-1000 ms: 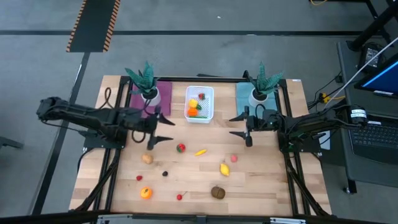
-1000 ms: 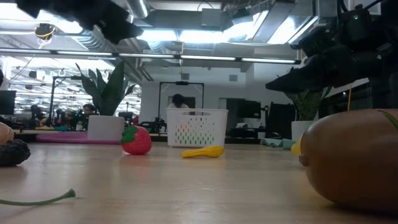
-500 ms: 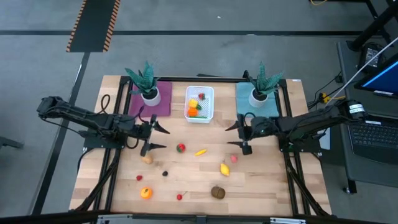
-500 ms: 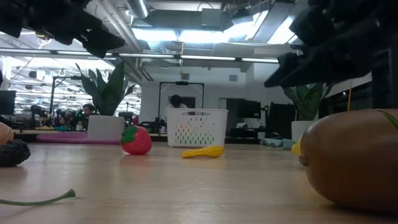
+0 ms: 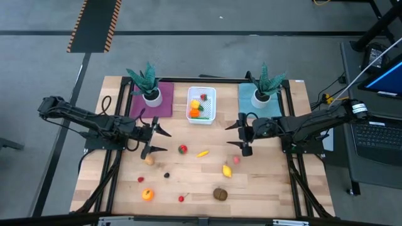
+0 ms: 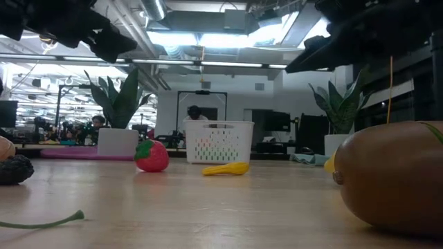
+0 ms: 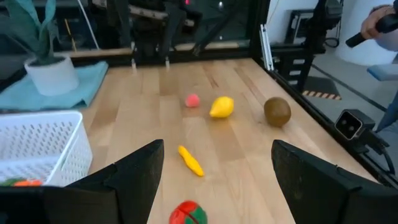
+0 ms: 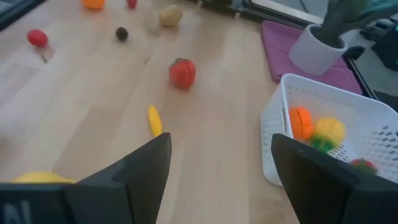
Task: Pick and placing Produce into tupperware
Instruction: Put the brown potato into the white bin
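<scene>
The white tupperware (image 5: 201,105) stands at the table's far middle. It holds an orange piece (image 8: 301,122), a yellow-green piece (image 8: 328,132) and a strawberry (image 5: 203,97). Produce lies loose on the wood nearer the front: a red strawberry (image 5: 183,149), a yellow banana (image 5: 203,153), a lemon (image 5: 227,170), a kiwi (image 5: 220,194), a potato (image 5: 149,161) and an orange (image 5: 147,194). My left gripper (image 5: 167,141) hovers open, left of the strawberry. My right gripper (image 5: 228,135) hovers open, right of the banana. Neither has anything between its fingers.
Two teal plants in white pots stand at the far edge, one on a purple mat (image 5: 164,103), one on a teal mat (image 5: 246,103). Small cherries (image 5: 181,198) and a dark berry (image 5: 167,175) lie near the front. A person's hand (image 7: 378,23) shows beyond the table.
My left gripper has sunk a little and drawn back toward the table's left and near edge, and is still moving. My right gripper has risen, swung toward the near edge and tipped up closer to level. Both have stayed open. No produce has moved.
</scene>
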`<move>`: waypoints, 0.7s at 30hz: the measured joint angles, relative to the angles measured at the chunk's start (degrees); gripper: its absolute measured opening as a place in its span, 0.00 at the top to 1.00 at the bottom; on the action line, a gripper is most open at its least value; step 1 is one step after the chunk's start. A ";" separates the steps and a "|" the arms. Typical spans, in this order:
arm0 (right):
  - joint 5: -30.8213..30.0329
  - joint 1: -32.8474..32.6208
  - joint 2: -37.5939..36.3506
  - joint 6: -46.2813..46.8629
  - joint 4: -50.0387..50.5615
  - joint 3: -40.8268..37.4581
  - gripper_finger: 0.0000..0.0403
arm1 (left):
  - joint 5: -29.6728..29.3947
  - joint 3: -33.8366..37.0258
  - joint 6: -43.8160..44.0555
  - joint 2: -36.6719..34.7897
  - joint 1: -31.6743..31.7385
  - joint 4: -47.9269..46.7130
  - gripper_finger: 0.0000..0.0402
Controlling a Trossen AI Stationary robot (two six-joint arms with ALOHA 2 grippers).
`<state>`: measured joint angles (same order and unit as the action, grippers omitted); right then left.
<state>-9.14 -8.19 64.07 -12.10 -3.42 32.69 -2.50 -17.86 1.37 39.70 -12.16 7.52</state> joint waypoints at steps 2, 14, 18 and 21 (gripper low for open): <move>-0.31 0.00 0.00 0.06 0.17 -0.11 0.31 | -0.01 -1.23 0.24 0.00 -0.22 -4.47 0.28; -0.46 0.11 0.00 4.26 0.13 -0.13 0.31 | -4.74 -19.97 15.92 7.16 -9.27 -45.38 0.28; -0.44 0.11 0.02 7.42 0.06 -0.15 0.31 | -4.90 -24.80 26.38 14.38 -13.78 -54.37 0.28; -0.44 0.11 0.02 7.34 -0.14 -0.17 0.31 | -4.87 -27.72 34.07 20.35 -17.07 -59.99 0.28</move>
<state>-9.58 -8.08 64.10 -4.76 -3.56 32.51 -7.38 -45.58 35.44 60.05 -29.24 -52.47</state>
